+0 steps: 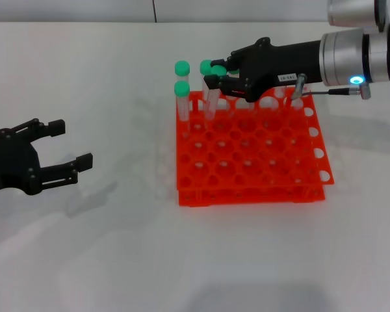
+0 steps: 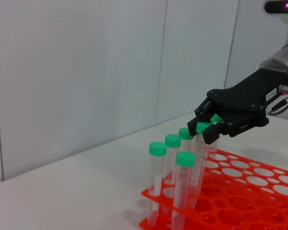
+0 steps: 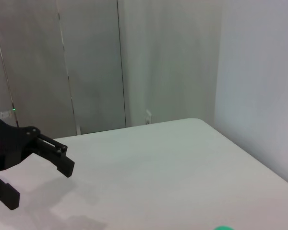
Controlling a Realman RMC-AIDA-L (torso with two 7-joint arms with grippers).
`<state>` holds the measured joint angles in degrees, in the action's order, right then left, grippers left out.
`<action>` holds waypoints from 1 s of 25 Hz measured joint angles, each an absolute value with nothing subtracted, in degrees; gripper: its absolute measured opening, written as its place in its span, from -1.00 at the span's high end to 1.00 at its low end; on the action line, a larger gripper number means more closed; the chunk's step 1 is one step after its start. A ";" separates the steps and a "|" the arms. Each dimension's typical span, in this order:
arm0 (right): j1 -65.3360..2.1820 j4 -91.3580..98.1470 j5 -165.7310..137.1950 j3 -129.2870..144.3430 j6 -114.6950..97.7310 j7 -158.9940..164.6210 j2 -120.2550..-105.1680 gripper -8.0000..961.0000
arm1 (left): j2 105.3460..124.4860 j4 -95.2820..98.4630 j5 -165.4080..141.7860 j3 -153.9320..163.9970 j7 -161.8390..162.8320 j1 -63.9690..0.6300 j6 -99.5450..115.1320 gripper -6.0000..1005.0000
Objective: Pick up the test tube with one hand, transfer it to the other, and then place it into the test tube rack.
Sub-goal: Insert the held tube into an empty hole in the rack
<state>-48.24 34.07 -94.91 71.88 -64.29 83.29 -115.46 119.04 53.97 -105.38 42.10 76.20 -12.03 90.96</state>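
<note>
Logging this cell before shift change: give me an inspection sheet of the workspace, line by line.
Surface: white table, bare in front of the rack.
Job's things: orange test tube rack holds green-capped tubes along its far left corner; the test tube is tilted, lower end in the rack.
Clutter: nothing seen.
Grippers: right gripper shut on the test tube's cap end; left gripper open, empty, left of the rack.
Cables: thin cable at the right wrist.
Surroundings: pale wall panels.

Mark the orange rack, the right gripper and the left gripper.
test tube rack [image 1: 260, 153], head view, top grid.
right gripper [image 1: 216, 73], head view, between its fingertips.
left gripper [image 1: 70, 144], head view, gap between its open fingers.
</note>
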 joint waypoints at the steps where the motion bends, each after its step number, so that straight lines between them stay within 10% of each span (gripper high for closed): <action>1: -48.23 34.07 -94.92 72.00 -64.23 83.27 -115.47 0.45 | 119.02 53.96 -105.41 42.10 76.18 -12.05 90.94 -0.74; 25: -48.34 33.92 -94.39 74.33 -62.32 83.50 -115.75 0.26 | 119.00 53.96 -105.93 42.10 76.21 -12.22 90.35 -0.74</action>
